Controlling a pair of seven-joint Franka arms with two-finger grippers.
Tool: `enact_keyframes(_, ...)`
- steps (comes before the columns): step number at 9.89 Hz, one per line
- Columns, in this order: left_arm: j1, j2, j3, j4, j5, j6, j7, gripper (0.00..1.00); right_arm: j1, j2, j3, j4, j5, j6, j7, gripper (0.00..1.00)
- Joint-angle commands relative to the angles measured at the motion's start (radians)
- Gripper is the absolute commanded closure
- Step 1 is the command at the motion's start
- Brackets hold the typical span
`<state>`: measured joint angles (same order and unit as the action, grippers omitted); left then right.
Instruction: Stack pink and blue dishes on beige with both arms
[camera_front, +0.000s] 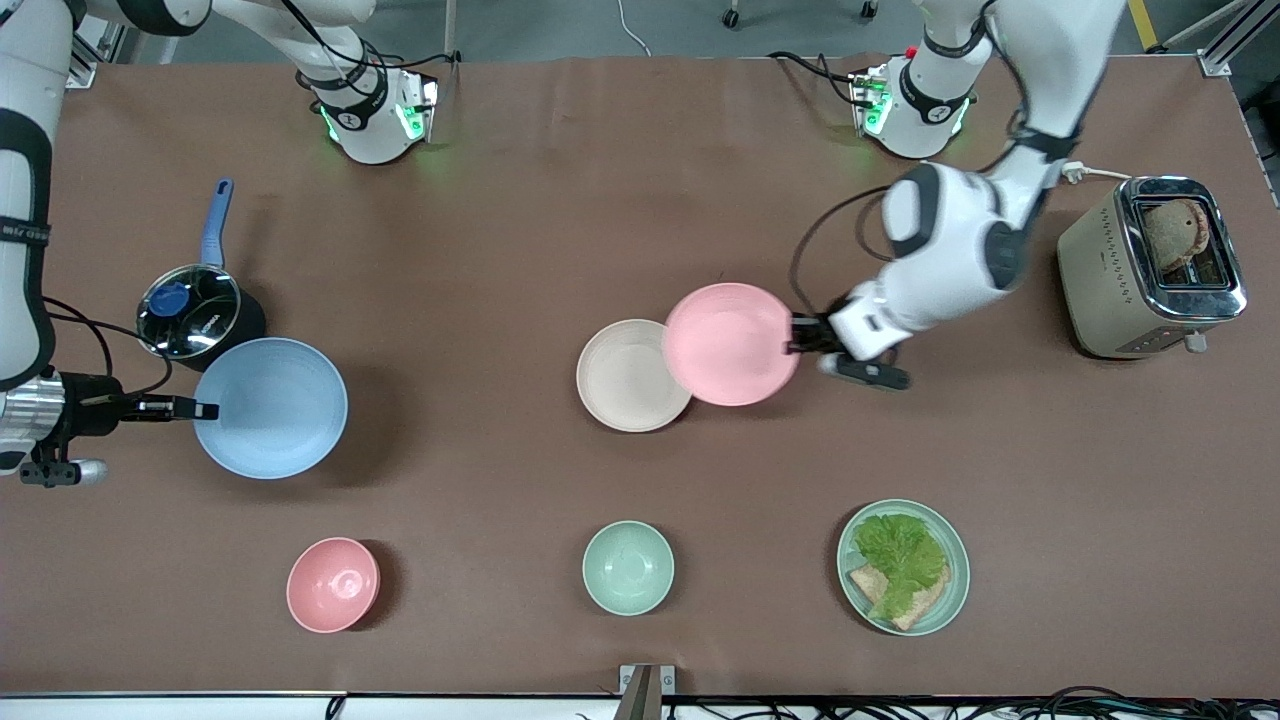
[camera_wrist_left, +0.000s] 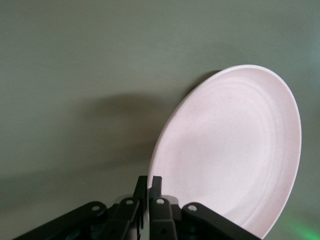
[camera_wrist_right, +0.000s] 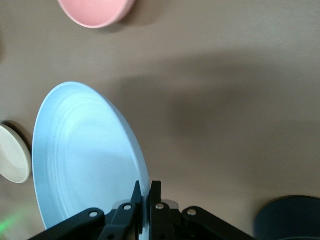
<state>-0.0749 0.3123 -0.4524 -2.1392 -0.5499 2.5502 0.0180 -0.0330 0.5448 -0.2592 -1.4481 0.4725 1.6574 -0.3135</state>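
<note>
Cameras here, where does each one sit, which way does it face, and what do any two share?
Front view: high across the table, facing both arm bases; shows both arms, the left end effector and the right end effector.
Left wrist view: on the left wrist, looking past its fingers at the pink plate.
Right wrist view: on the right wrist, looking along the blue plate.
Shared: beige plate.

Saucepan (camera_front: 197, 318) w/ blue handle at right arm's end of table. Toaster (camera_front: 1150, 268) w/ bread in slot at left arm's end. Nearest front camera: pink bowl (camera_front: 333, 585), mint bowl (camera_front: 628, 567), mint plate (camera_front: 952, 560) w/ lettuce (camera_front: 900, 553) & toast (camera_front: 912, 609).
</note>
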Motion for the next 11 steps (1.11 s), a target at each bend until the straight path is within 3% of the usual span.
enact_keyframes(1,0.011,0.152,-0.078,0.064,0.112,0.089,-0.155,1.0,0.063,-0.052,0.044,-0.023,-0.028,0.007,0.173,0.99)
enact_keyframes(5,-0.011,0.326,-0.135,0.166,0.605,0.14,-0.644,1.0,0.062,-0.141,0.3,-0.217,-0.087,0.281,0.475,0.99)
enact_keyframes(7,-0.013,0.378,-0.166,0.203,0.762,0.139,-0.813,0.98,0.062,-0.161,0.404,-0.316,-0.087,0.407,0.588,0.99)
enact_keyframes(8,-0.019,0.378,-0.169,0.208,0.792,0.139,-0.87,0.79,0.061,-0.169,0.44,-0.351,-0.087,0.444,0.606,0.99)
enact_keyframes(9,-0.029,0.373,-0.169,0.226,0.798,0.137,-0.916,0.19,0.059,-0.175,0.469,-0.373,-0.086,0.449,0.625,0.99)
enact_keyframes(10,-0.028,0.354,-0.167,0.228,0.803,0.127,-0.918,0.0,0.058,-0.175,0.512,-0.38,-0.084,0.447,0.68,0.99)
enact_keyframes(11,-0.025,0.305,-0.166,0.217,0.805,0.092,-0.914,0.0,0.056,-0.175,0.549,-0.387,-0.084,0.446,0.72,0.99)
